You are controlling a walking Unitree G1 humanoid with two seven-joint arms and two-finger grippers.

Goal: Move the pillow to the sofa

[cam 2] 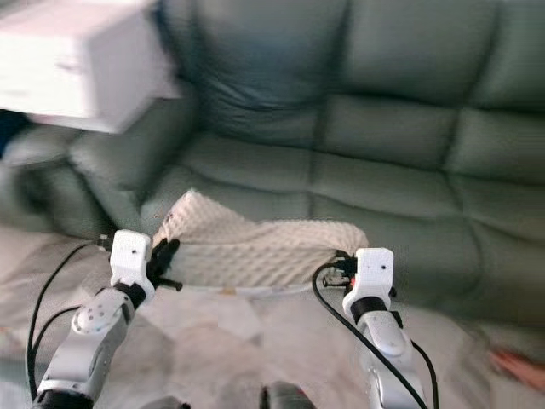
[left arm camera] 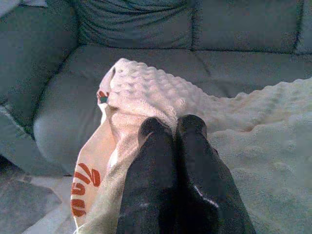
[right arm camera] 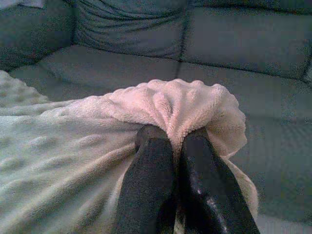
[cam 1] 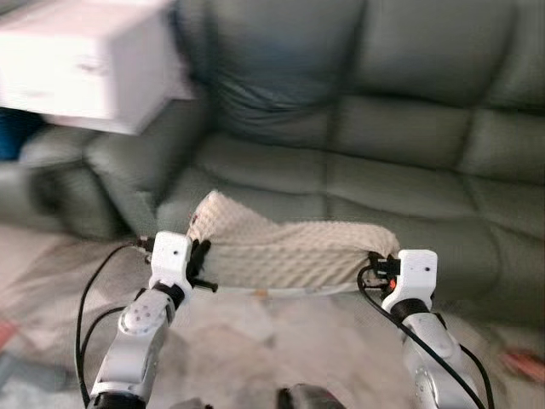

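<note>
You have the cream bobble-textured pillow [cam 1: 289, 247] slung between both arms, held just in front of the grey-green leather sofa [cam 1: 383, 162] and level with the front edge of its seat cushions, not yet resting on them. The left gripper [left arm camera: 170, 129] has its jaws pinched tight on the pillow's left corner, and the right gripper [right arm camera: 170, 136] is clamped the same way on a bunched fold at the right end.

To finish this well, carry both ends forward together so the pillow clears the seat edge, and keep the two wrists level so it doesn't twist or sag onto the floor. Set it well onto the seat cushion before you release, and let go of both ends at once rather than one first.

A white box-shaped object [cam 1: 85, 64] is above the sofa's left arm; keep the left elbow away from it.

The pillow's underside [left arm camera: 85, 180] carries orange-red lettering, but too little is visible to read it.
</note>
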